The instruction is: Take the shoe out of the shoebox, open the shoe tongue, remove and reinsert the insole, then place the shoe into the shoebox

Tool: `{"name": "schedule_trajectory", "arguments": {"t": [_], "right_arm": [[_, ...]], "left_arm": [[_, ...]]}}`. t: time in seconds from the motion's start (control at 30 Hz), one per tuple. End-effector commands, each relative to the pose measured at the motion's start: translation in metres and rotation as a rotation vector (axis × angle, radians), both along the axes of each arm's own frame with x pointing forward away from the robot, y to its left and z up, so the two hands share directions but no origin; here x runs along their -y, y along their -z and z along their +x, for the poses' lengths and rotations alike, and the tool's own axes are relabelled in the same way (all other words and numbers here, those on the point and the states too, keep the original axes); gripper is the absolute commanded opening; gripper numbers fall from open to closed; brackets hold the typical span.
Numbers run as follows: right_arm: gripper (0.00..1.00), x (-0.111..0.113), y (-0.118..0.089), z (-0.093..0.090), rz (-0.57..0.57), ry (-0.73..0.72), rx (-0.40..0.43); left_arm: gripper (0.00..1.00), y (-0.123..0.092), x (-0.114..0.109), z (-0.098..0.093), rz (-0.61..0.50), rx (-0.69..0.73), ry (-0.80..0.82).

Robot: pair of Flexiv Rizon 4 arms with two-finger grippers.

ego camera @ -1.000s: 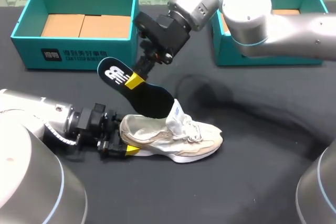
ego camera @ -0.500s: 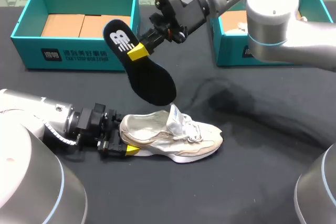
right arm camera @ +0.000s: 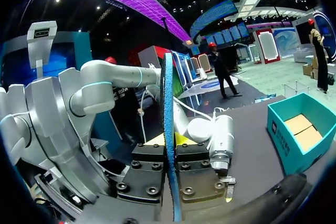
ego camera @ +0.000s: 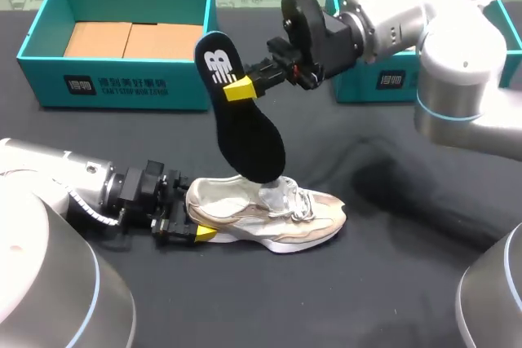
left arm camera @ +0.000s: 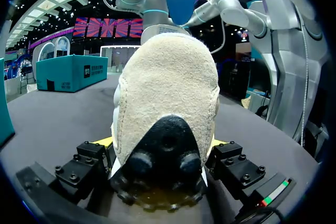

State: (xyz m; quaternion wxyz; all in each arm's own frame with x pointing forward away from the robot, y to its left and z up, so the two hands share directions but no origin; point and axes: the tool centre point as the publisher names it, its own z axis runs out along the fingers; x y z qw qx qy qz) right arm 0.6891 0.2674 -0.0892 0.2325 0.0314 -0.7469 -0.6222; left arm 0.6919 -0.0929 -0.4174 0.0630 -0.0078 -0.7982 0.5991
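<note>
Insole (ego camera: 247, 124) hangs steeply from the right gripper (ego camera: 239, 90), which pinches it near its heel end. Its toe end dips just over the opening of the sneaker (ego camera: 273, 213). The sneaker lies on the black table (ego camera: 391, 283), toe rightward, with the left gripper (ego camera: 198, 227) clamped on its heel. Reinsertion likely means sliding the insole in toe-first along that axis. The teal shoebox (ego camera: 49, 79) sits well behind.

Cream shoe (ego camera: 269, 216) upright mid-worktop (ego camera: 391, 283), toe toward 3 o'clock; black insole (ego camera: 245, 124) tilted over its mouth; teal shoebox (ego camera: 114, 85) at 11 o'clock.
</note>
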Motion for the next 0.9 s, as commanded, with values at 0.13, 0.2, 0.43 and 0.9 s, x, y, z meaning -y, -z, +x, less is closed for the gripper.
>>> {"name": "schedule_trajectory", "arguments": {"t": [0.13,0.2,0.43,0.9], "right_arm": [[0.0,0.06,-0.021,-0.017,0.01,0.184,-0.047],[0.0,0.075,-0.026,-0.018,0.062,0.185,-0.066],[0.0,0.075,-0.026,-0.018,0.062,0.185,-0.066],[0.0,0.075,-0.026,-0.018,0.062,0.185,-0.066]], "left_arm": [[0.0,0.001,0.0,0.0,0.001,0.0,-0.001],[0.0,0.001,0.0,0.0,0.001,0.0,-0.001],[0.0,0.001,0.0,0.0,0.001,0.0,-0.001],[0.0,0.001,0.0,0.0,0.001,0.0,-0.001]]}}
